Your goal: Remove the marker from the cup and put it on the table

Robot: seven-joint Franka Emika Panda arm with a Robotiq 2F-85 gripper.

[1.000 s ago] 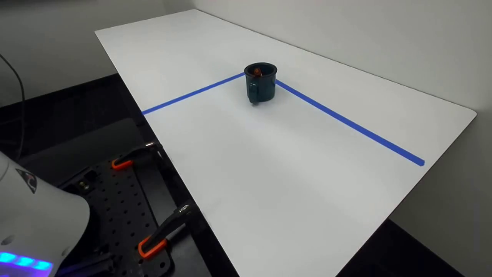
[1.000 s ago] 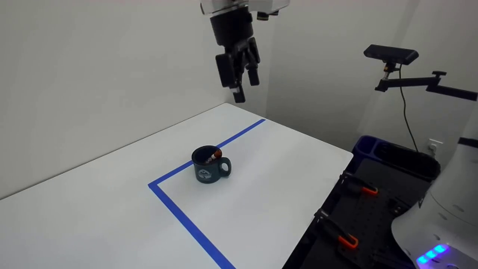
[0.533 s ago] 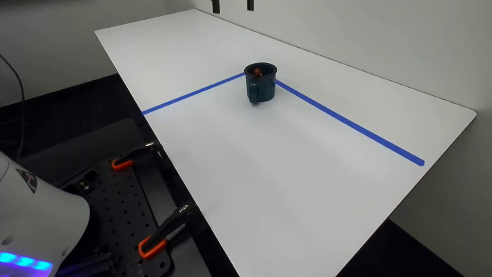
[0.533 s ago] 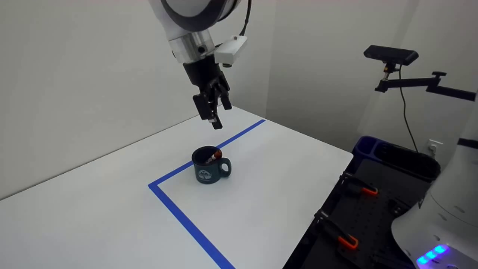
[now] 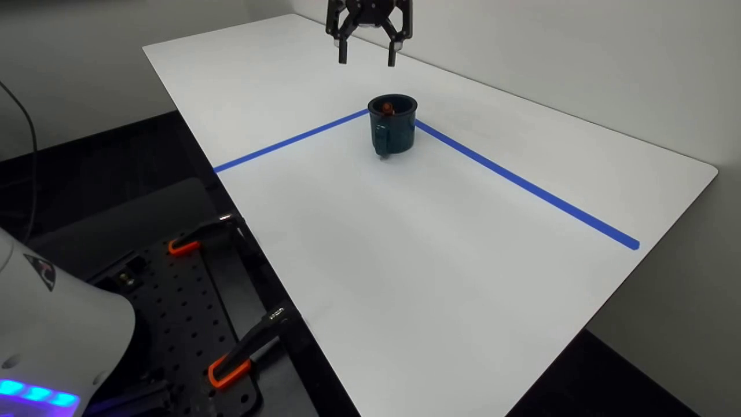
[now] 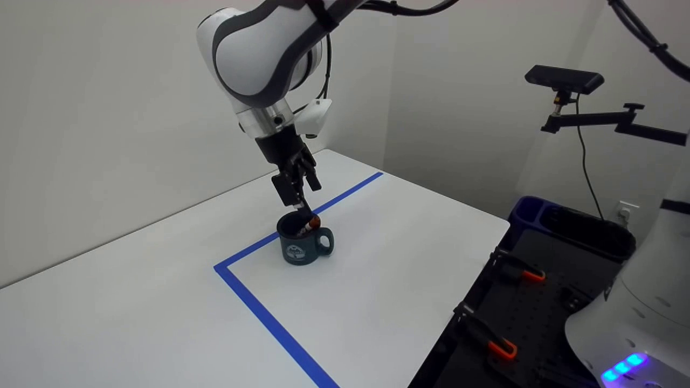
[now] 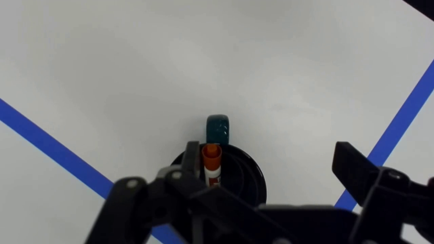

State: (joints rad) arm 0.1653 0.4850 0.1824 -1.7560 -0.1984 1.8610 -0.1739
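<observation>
The dark teal cup stands upright on the white table, near the blue tape corner; it also shows in an exterior view and the wrist view. The orange-and-white marker leans inside it, its orange end at the handle-side rim; it shows in both exterior views. My gripper is open and empty above the cup, seen in both exterior views. In the wrist view the left finger appears beside the marker; the right finger lies far right over the table. The marker's lower end is hidden.
Blue tape lines mark the table. A wall runs along its back edge. The black perforated bench with orange clamps adjoins the front edge. A camera on a stand and a dark bin are beyond.
My open gripper has come down toward the cup, moving left in an exterior view. It has come into sight at the top of an exterior view. The cup and marker have not moved.
</observation>
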